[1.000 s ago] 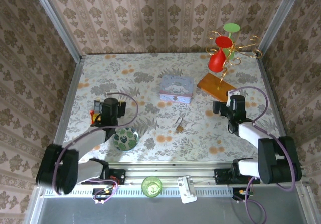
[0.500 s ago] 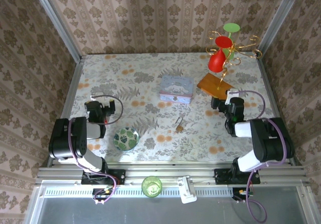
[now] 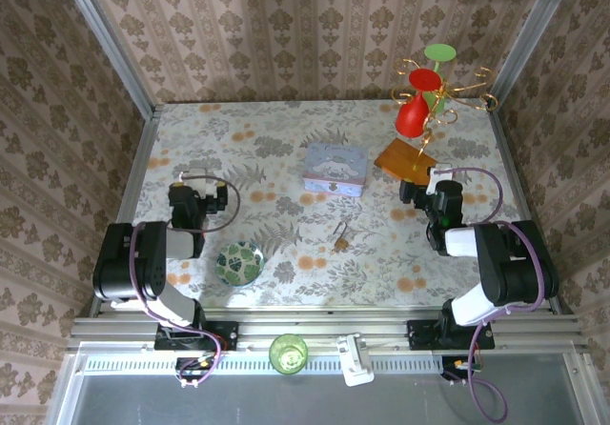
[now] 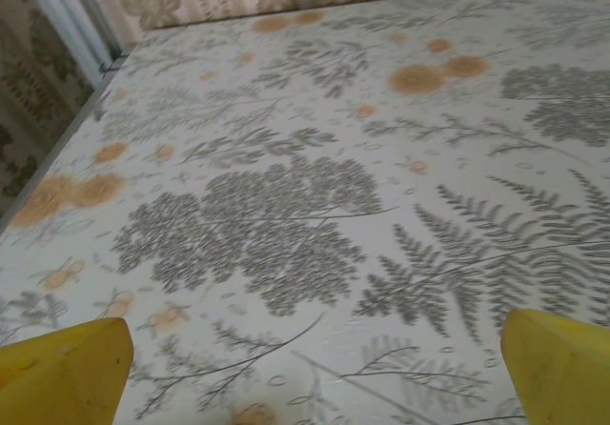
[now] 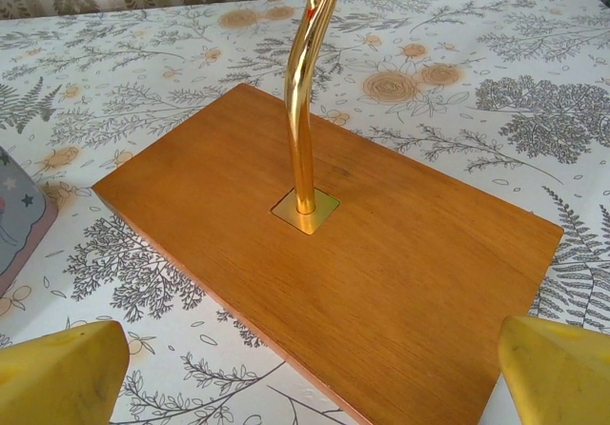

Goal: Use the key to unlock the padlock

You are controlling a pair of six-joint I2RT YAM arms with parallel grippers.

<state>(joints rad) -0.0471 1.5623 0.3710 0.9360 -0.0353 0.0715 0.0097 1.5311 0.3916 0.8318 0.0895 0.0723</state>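
The padlock (image 3: 340, 242) is a tiny brass body with a thin silvery shackle, lying on the flowered tablecloth just right of the table's middle. I cannot make out the key apart from it. My left gripper (image 3: 195, 194) hovers low at the left side, well away from the padlock. In the left wrist view my left gripper (image 4: 310, 387) is open, yellow fingertips (image 4: 59, 370) wide apart over bare cloth. My right gripper (image 3: 419, 193) sits at the right, and in the right wrist view my right gripper (image 5: 305, 377) is open, facing a wooden base (image 5: 334, 253).
A pale blue cartoon tin (image 3: 335, 169) stands behind the padlock. The gold stand (image 3: 424, 91) with a red and a green glass rises from the wooden base (image 3: 410, 163) at the back right. A green patterned bowl (image 3: 238, 263) sits near the left arm.
Both arms have moved only a little. The left gripper has shifted a little left and the right gripper stays near the wooden base. Both remain open.
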